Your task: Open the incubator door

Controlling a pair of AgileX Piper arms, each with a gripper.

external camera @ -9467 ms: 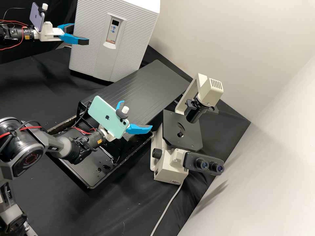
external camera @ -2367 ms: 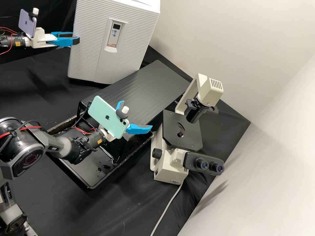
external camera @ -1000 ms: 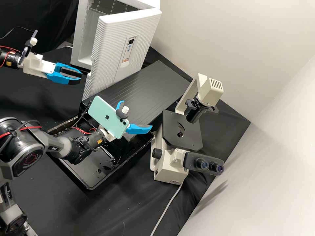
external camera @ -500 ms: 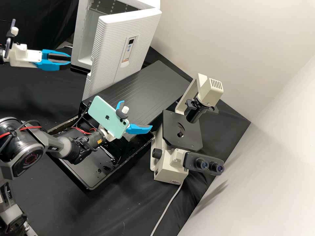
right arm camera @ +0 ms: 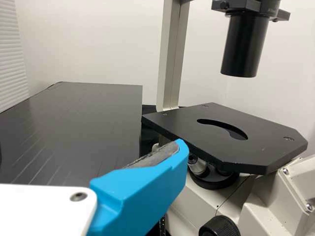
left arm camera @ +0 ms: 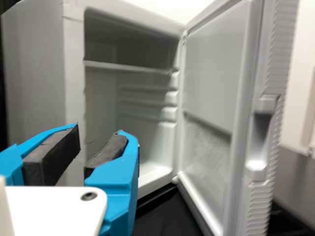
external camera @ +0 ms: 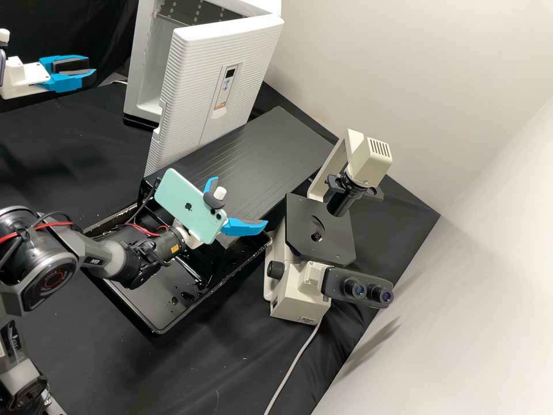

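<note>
At the back left in the high view, the white incubator [external camera: 141,63] has its ribbed door [external camera: 187,86] swung partway out, with the cavity showing behind it. My left gripper [external camera: 91,64] is at the upper left, apart from the door, its fingers parted and empty. The left wrist view shows my left gripper [left arm camera: 100,132] before the incubator's body [left arm camera: 37,73], the door [left arm camera: 211,73] standing out with a recess at its edge. My right gripper [external camera: 242,200] is open and empty above the black tray. In the right wrist view my right gripper [right arm camera: 140,194] shows a finger beside the microscope.
In the high view a sloping black panel [external camera: 271,150] lies in front of the incubator, near the door's lower edge. The black tray [external camera: 144,320] is under the right arm. A microscope [external camera: 299,288] with a trailing cable stands right of it.
The incubator door has gone from shut to swung out, then held its position. My left gripper, earlier at the door's left edge, has drawn off leftward and its fingers have parted. The right arm kept still.
</note>
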